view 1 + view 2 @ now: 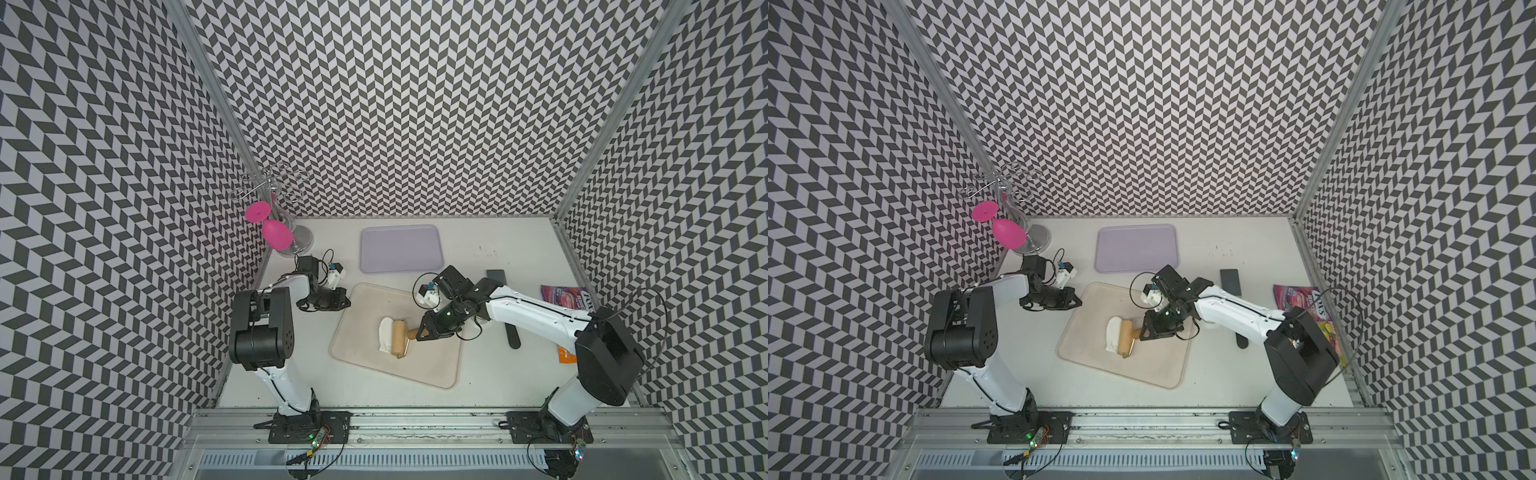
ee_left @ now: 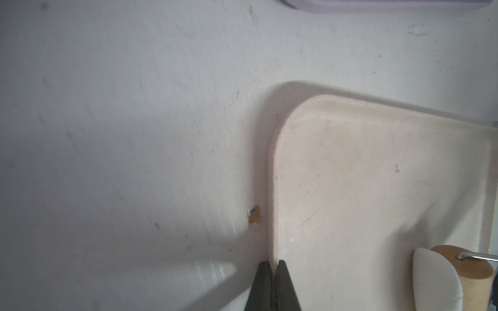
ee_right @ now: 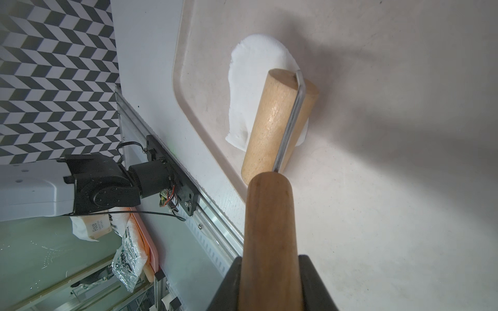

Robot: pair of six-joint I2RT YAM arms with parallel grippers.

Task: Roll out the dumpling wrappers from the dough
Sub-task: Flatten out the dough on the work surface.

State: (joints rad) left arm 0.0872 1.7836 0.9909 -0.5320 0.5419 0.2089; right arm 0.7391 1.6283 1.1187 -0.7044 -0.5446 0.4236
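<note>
A flattened white sheet of dough (image 1: 385, 335) (image 1: 1113, 332) lies on the beige tray (image 1: 365, 365). The wooden drum of a small roller (image 1: 400, 338) (image 3: 272, 121) rests on the dough's right side and hides part of it. My right gripper (image 1: 419, 332) (image 3: 269, 259) is shut on the roller's dark wooden handle (image 3: 269, 220). By the tray's far left corner, my left gripper (image 1: 348, 304) (image 2: 273, 265) is shut on the tray's rim (image 2: 273, 188). The left wrist view also catches the dough (image 2: 431, 282) and the roller's end (image 2: 463, 269). No dumpling wrappers are in view.
Behind the beige tray lies a lilac tray (image 1: 401, 248). A wire rack with a pink glass (image 1: 274, 235) stands at the back left. A dark flat tool (image 1: 511, 328) lies under the right arm, with snack packets (image 1: 563, 296) near the right wall.
</note>
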